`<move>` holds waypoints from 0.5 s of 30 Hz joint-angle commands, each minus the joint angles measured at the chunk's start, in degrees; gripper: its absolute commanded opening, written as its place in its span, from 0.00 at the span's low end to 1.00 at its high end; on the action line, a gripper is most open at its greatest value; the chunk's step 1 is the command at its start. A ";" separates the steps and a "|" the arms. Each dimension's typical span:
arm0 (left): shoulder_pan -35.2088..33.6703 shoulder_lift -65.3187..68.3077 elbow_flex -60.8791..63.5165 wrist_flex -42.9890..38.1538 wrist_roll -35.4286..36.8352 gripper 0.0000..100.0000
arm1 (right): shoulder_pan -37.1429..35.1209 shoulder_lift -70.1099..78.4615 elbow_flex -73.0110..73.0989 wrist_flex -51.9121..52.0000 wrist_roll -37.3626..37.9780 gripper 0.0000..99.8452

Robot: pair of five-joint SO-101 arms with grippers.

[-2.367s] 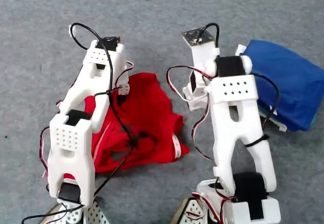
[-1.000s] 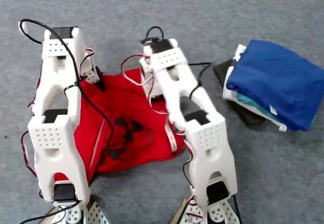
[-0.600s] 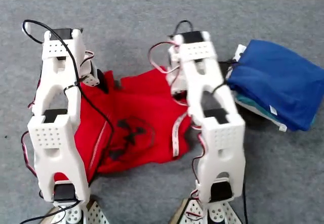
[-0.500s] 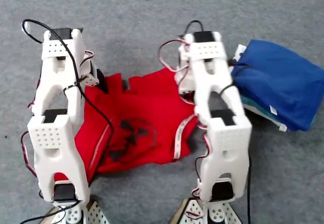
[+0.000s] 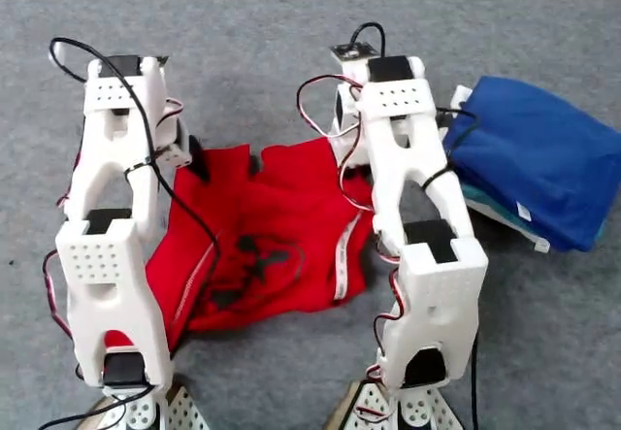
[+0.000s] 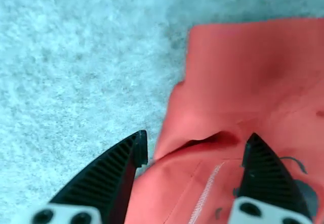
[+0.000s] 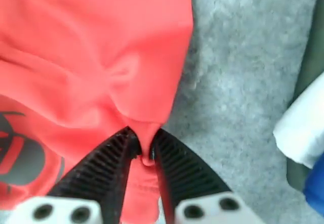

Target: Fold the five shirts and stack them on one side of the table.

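from the high view, a crumpled red cotton shirt (image 5: 277, 246) with a dark print lay in the middle of the grey felt-covered table (image 5: 291, 51), between the white left arm (image 5: 102, 255) and the white right arm (image 5: 427, 255). at the right side sat a pile of folded shirts (image 5: 529, 158), a blue one on top, with teal, white and dark edges under it. that made four folded by my count, one red shirt unfolded, five in all, and two arms.

in the left wrist view, the left gripper (image 6: 196, 142) stood with its black ribbed jaws wide apart, astride the shirt's far left corner, holding nothing.

in the right wrist view, the right gripper (image 7: 144, 135) had its jaws pinched tight on a fold of red cloth at the shirt's far right edge, near the pile's white edge.

the shirt looked light, limp and not fragile. it would likely sag and bunch, so it seemed best taken by two corners or the shoulder seams and kept taut.
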 commanded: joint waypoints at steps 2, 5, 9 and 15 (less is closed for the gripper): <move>5.36 -1.36 -7.56 0.53 7.82 0.30 | -0.48 0.48 -0.04 -2.20 0.18 0.00; 10.29 1.63 -11.16 0.44 10.55 0.30 | 0.13 3.03 -0.04 -4.75 0.18 0.00; 12.84 7.08 -17.49 -1.76 14.33 0.30 | 1.71 6.37 -0.13 -7.91 0.18 0.00; 12.75 14.81 -27.60 -3.25 17.67 0.28 | 2.24 9.63 -0.13 -10.64 0.18 0.00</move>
